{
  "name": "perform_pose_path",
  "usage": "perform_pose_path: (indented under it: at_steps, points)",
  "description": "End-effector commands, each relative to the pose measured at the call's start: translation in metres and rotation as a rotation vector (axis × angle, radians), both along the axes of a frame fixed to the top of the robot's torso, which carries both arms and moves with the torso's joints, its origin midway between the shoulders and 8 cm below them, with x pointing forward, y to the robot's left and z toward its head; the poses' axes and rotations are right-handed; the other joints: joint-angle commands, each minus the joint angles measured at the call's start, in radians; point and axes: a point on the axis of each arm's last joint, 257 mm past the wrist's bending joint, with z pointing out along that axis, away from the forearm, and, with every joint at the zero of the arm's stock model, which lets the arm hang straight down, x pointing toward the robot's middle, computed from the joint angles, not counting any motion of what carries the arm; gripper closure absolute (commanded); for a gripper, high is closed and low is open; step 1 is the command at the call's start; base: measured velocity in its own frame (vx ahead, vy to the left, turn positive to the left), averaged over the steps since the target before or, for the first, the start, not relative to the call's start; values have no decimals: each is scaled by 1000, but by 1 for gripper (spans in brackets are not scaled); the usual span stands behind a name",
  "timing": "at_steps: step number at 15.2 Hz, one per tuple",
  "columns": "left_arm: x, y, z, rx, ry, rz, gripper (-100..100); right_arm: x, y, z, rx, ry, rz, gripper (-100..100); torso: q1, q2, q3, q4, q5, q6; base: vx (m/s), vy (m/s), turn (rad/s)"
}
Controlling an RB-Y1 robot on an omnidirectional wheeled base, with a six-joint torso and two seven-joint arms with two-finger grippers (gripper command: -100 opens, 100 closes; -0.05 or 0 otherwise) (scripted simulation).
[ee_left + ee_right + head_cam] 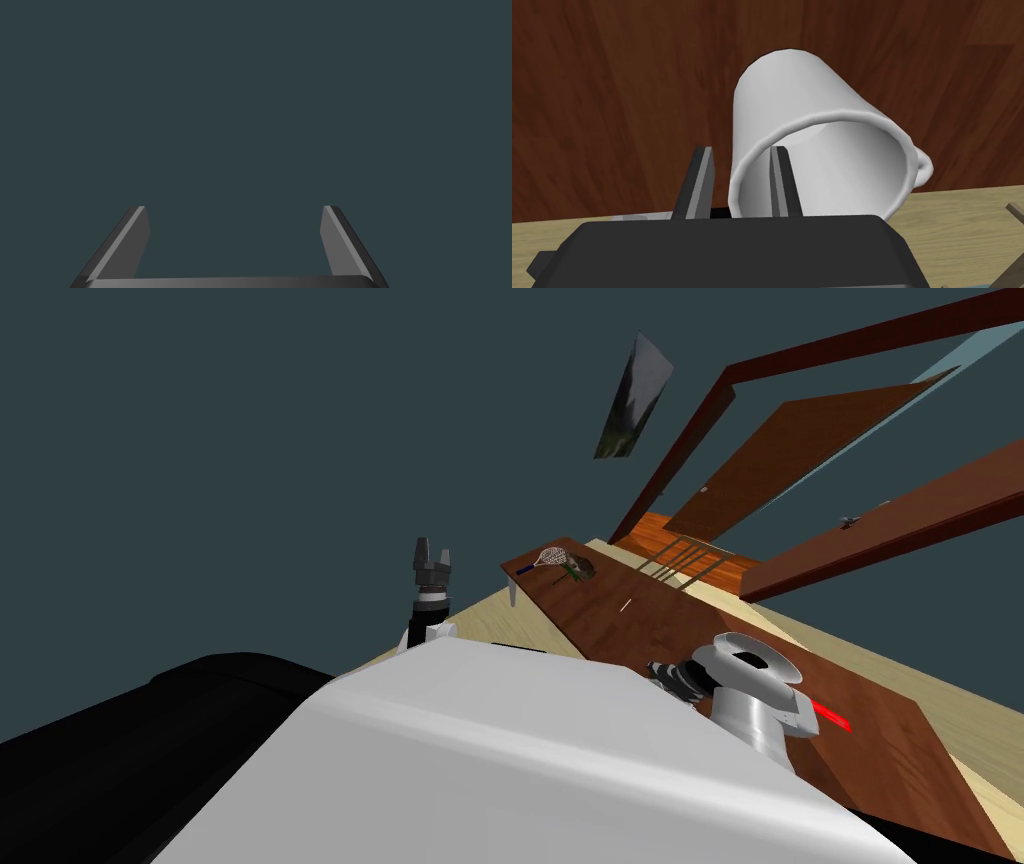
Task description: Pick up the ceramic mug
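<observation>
A plain white mug [812, 130] with a handle on its far side stands on the dark wooden table [612, 100]. In the head view the mug [750, 688] is near the table's near end. My right gripper [742, 150] straddles its rim: one finger [701, 180] is outside the wall and the other finger [782, 180] is inside the cup, drawn close on the wall. The right gripper's dark body [675, 676] sits just beside the mug. My left gripper [432, 556] is raised off to the left of the table, its fingers [135, 235] open and empty.
The long table [640, 618] runs away from me. At its far end lie a small racket [552, 556] and a dark green object [580, 571]. A red strip [830, 716] lies right behind the mug. An open brown door [800, 458] stands beyond.
</observation>
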Motion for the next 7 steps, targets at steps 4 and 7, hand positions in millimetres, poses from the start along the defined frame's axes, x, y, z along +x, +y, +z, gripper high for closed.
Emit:
perform_pose_path:
  at_steps: [4, 7]
  points:
    - [0, 0, 0, 0, 0, 0, 0, 2, -2, 9, 2, 3, -8, 100, 0, 0, 0, 0, 0, 0, -5, 2, 16]
    - [0, 0, 0, 0, 0, 0, 0, 3, -2, 12, 0, 1, -8, 100, 1, 2, 1, 0, 1, 0, -32, 7, 63]
